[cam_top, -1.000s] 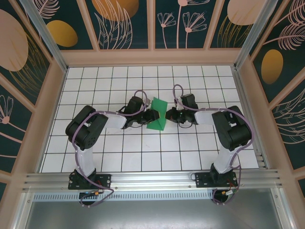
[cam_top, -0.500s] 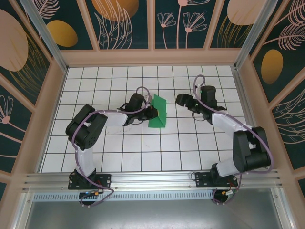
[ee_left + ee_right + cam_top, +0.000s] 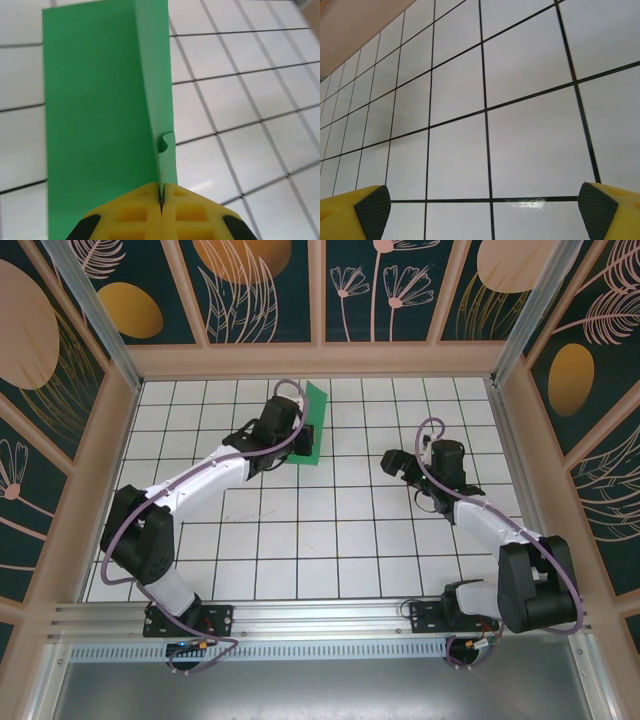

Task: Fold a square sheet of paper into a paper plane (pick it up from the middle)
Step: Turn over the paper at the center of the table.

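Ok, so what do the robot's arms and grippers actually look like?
The left arm and right arm have white links, black joints and black bases. A thin purple cable loops along each. The left gripper and right gripper have yellow fingers; the right's carry dark grey textured pads. I can't make out any markings.

The bright-green creased paper sheet runs off the left wrist view's top edge. The left hand hides its near end.
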You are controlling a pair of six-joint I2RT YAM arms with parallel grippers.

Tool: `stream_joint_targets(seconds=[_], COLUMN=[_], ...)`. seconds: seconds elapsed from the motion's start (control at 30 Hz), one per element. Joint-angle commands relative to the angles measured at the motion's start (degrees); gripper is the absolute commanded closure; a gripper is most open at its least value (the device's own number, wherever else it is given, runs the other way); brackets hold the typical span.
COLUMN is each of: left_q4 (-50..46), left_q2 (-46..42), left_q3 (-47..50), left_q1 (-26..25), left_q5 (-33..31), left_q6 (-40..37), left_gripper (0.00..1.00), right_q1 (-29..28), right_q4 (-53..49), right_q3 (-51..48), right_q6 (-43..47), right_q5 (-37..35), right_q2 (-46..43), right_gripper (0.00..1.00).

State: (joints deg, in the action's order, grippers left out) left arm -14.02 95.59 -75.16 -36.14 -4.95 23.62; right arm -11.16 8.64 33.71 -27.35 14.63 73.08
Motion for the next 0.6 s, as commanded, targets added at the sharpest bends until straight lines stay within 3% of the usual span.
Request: stream_joint_targets(seconds=[0.0, 0.2, 0.33, 0.47, 0.57], left_q4=[-12.99, -21.59, -22.98, -22.53, -22.83], left_q2=[2.24, 12.09, 18.30, 24.26, 28.09], left_q3=[-4.37, -11.70, -14.67, -15.70, -16.84], left_q1=[-1.52, -4.04, -5.59, -8.18, -9.55], left_q5=[-17.35, -35.98, -41.78, -48.66, -48.38], left_q6=[-6.03, -5.46, -4.72, -8.63, -9.37], left_gripper=[0.94, 0.95, 0.94, 0.91, 0.91], right_q1=[0.81, 2.24, 3.64, 5.25, 5.91], right_q4=[2.72, 1.73, 0.90, 0.54, 0.55], right_q3=[-1.19, -1.54, -1.68, -2.03, -2.09], right_q6=[-0.68, -1.46, -2.34, -2.96, -3.14], right_q5=[-2.06, -3.70, -4.68, -4.44, -4.17], right_q2=[-2.03, -3.55, -3.82, -3.96, -3.90], right_gripper=[0.01, 0.01, 0.01, 0.01, 0.01])
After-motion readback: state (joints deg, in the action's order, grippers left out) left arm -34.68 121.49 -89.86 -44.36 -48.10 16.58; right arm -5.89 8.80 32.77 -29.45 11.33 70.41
